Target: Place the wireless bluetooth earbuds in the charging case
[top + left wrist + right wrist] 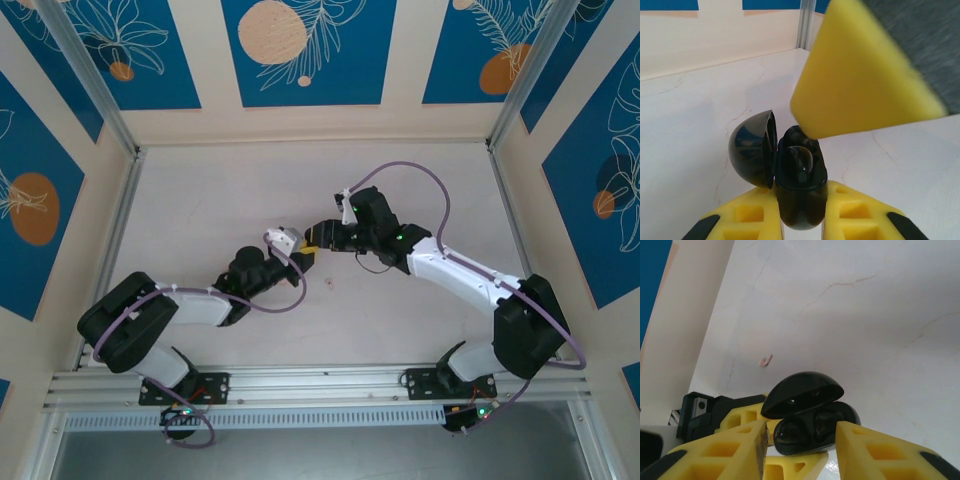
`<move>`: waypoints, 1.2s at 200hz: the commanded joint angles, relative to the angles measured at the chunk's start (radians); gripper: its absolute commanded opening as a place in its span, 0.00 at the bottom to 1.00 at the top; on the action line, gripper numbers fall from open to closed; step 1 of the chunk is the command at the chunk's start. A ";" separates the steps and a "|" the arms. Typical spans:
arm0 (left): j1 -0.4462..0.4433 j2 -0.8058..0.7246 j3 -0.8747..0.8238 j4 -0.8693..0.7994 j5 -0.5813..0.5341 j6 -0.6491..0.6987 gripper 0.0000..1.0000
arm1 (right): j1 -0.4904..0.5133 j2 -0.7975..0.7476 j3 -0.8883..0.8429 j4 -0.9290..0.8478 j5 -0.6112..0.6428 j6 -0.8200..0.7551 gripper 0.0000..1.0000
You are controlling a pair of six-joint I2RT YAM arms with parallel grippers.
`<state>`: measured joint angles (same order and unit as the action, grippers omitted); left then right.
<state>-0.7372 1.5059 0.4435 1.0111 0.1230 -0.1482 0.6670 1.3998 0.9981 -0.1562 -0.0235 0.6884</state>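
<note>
**Surface and material notes**

Charging case [800, 200]: black plastic, high gloss, smooth. Its lid [751, 150] carries bright reflections.
Earbuds [801, 162]: same glossy black finish.
Left gripper [801, 200] and right gripper [800, 432]: fingers [880, 455] yellow and matt. Plastic or foam cannot be told.
Table [690, 125]: white, marble-veined, smooth, faint sheen.
Frame rails [300, 385]: bare ribbed metal, satin.
Arm shells [455, 265]: white plastic, slight gloss; joints black, matt.
Cables [420, 170]: lilac, smooth sheath.
Wall panels [300, 40]: matt print.
</note>
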 commanded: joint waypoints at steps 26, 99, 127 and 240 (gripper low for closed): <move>-0.005 -0.035 0.025 0.053 0.079 0.026 0.18 | -0.012 -0.123 -0.003 -0.040 -0.023 -0.043 0.45; -0.005 -0.101 0.036 0.021 0.345 0.038 0.19 | -0.252 -0.115 0.040 -0.120 -0.529 -0.178 0.57; -0.005 -0.128 0.050 -0.021 0.399 0.032 0.19 | -0.290 -0.074 0.054 -0.124 -0.666 -0.224 0.60; -0.002 -0.134 0.098 -0.091 0.368 0.009 0.20 | -0.279 -0.026 0.083 -0.200 -0.890 -0.314 0.49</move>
<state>-0.7372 1.3888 0.5068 0.9134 0.5121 -0.1257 0.3840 1.3987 1.0782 -0.2962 -0.8501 0.4129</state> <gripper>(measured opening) 0.193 0.506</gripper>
